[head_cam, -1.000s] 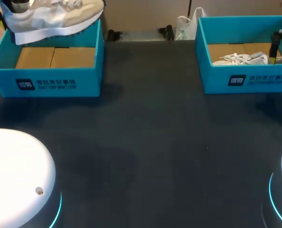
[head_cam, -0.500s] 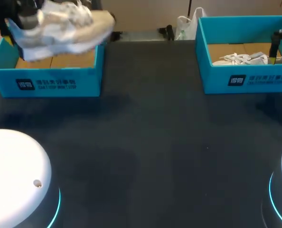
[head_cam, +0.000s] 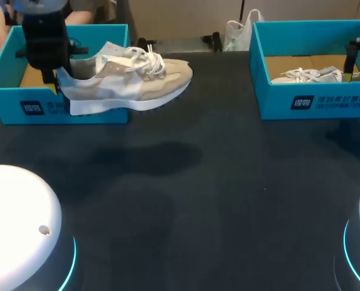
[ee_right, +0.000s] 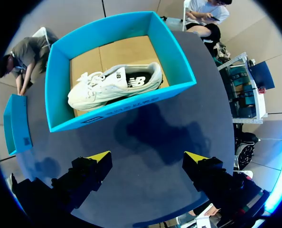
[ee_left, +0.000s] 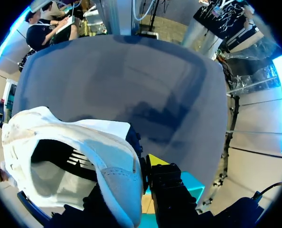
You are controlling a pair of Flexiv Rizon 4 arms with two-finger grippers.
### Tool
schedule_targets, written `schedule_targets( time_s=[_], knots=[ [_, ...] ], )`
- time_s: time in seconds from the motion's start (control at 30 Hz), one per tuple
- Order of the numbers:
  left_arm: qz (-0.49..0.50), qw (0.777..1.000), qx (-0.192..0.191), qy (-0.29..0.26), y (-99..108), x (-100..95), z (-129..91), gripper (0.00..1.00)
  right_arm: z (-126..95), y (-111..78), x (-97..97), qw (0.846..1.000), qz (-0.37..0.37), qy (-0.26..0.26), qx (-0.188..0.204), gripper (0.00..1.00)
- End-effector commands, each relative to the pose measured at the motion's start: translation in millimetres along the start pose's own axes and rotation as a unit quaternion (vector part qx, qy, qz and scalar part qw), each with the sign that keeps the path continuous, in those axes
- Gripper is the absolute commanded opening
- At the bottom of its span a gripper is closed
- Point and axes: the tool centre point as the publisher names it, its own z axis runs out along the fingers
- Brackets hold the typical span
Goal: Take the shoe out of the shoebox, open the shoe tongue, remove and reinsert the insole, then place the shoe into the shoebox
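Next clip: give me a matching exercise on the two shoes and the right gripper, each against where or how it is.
1. beige shoe
2. white shoe
3. right gripper

A. open, above the table
B. lying in the right shoebox
C. held by the heel in the left gripper

Pairs: 1-C, 2-B, 3-A

Head camera looks down from behind over a dark matte table (head_cam: 228,206). Wrist cameras face it from above; the right shares a teal cardboard shoebox (ee_right: 124,107).
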Motion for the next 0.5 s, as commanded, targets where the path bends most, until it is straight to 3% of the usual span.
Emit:
schedule_targets(
  time_s=[0.03,0.23,0.5],
  knots=[
    [0.000,0.985,-0.171,-0.004,-5.5,3.9,0.2,0.00,0.0,-0.4,0.1,1.000,0.000,-0.001,-0.001,1.00],
    [0.000,0.985,-0.171,-0.004,-5.5,3.9,0.2,0.00,0.0,-0.4,0.1,1.000,0.000,-0.001,-0.001,1.00],
    [0.048,0.986,-0.158,0.005,-74.1,-42.2,45.8,0.00,0.0,-0.4,0.1,1.000,0.000,-0.001,-0.001,1.00]
  ],
)
